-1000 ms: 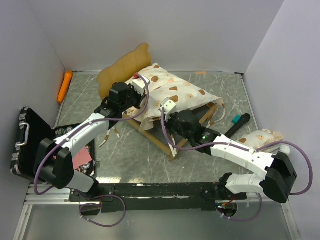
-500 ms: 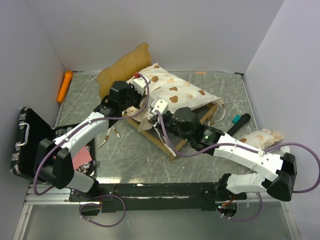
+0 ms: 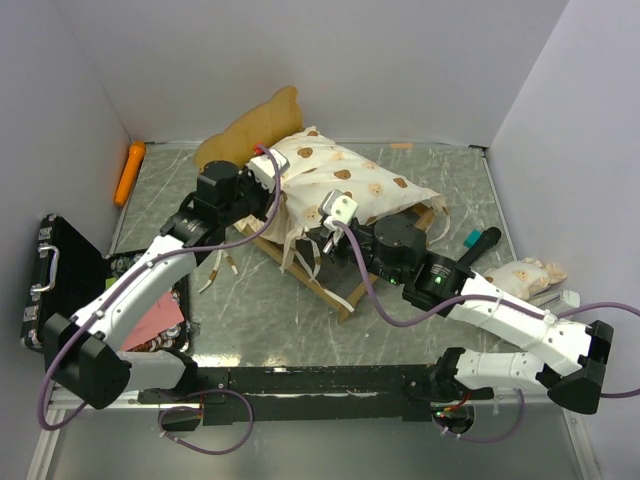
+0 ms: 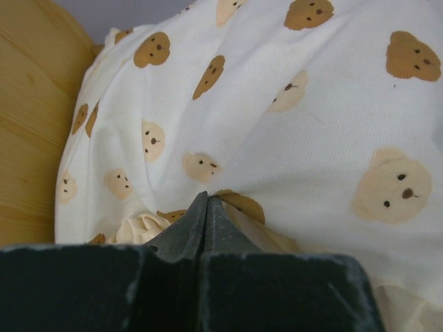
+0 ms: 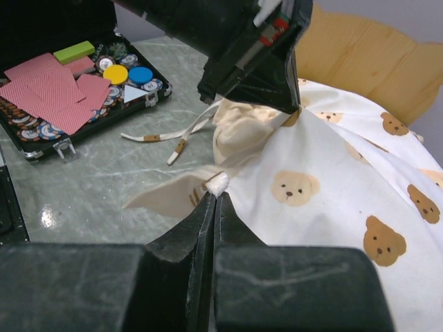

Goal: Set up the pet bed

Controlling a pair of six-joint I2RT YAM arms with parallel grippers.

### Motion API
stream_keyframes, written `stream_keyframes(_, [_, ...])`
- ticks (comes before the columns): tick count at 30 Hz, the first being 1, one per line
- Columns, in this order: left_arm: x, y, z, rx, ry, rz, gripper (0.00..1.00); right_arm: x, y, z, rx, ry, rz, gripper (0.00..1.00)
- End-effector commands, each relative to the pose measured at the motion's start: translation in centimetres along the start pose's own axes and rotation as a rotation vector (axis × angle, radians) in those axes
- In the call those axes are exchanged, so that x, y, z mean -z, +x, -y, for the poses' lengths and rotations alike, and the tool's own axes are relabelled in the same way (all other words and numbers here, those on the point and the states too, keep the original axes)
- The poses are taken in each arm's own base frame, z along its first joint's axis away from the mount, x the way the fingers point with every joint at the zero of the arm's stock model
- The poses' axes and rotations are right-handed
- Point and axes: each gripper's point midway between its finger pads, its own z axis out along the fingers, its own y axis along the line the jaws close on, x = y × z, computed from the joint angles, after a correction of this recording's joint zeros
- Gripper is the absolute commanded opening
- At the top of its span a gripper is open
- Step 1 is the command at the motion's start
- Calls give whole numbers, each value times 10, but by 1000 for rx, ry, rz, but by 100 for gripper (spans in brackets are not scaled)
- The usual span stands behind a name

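Observation:
The pet bed's light-wood frame (image 3: 340, 295) lies at an angle mid-table, its wavy headboard (image 3: 250, 125) at the back left. The cream bear-print mattress (image 3: 345, 180) lies bunched over the frame. My left gripper (image 3: 265, 178) is shut on the mattress's edge near the headboard; in the left wrist view its tips (image 4: 205, 199) pinch a fold of the fabric (image 4: 311, 117). My right gripper (image 3: 318, 240) is shut on the mattress's front ruffled edge (image 5: 216, 184), and the left gripper (image 5: 256, 62) shows just beyond. The matching pillow (image 3: 525, 272) lies apart at the right.
An open black case (image 3: 50, 280) with red cards and chips (image 5: 62, 83) lies at the left. An orange toy (image 3: 130, 170) lies by the back-left wall. A black and teal marker (image 3: 478, 240) lies right of the bed. Loose mattress ties (image 5: 166, 135) trail on the table.
My right gripper has moved left along the mattress's front edge and holds it. My left gripper has shifted up and slightly left with the fabric in it.

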Motion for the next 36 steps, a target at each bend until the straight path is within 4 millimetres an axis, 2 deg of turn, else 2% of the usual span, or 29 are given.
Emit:
stream_keyframes(1, [24, -37, -14, -62, -42, 82, 1, 0, -20, 3, 15, -4, 28, 0])
stream_keyframes(6, [37, -15, -12, -76, -8, 53, 1, -5, -12, -7, 0, -50, 8, 0])
stream_keyframes(11, [45, -19, -33, -62, -33, 62, 1, -4, -18, -6, 6, -53, 7, 0])
stream_keyframes(14, [47, -23, -46, -58, -59, 69, 1, -5, -21, 2, 25, -19, 5, 0])
stream_keyframes(17, [48, -19, -45, -61, -38, 63, 1, -11, 4, 20, 72, 93, -57, 0])
stream_keyframes(20, [51, -9, -33, -62, 13, 53, 1, -15, 34, 29, 100, 159, -145, 0])
stream_keyframes(23, [48, 1, -26, -41, 47, 39, 1, -20, 49, 31, 107, 171, -177, 0])
stream_keyframes(29, [26, 22, -17, 31, 116, -2, 1, -22, 68, 42, 87, 201, -232, 0])
stream_keyframes(32, [17, 26, -18, 52, 109, 6, 1, -21, 84, 36, 27, 174, -266, 0])
stream_keyframes(36, [5, 35, -24, 68, 88, -1, 1, -23, 129, 7, -116, 85, -351, 0])
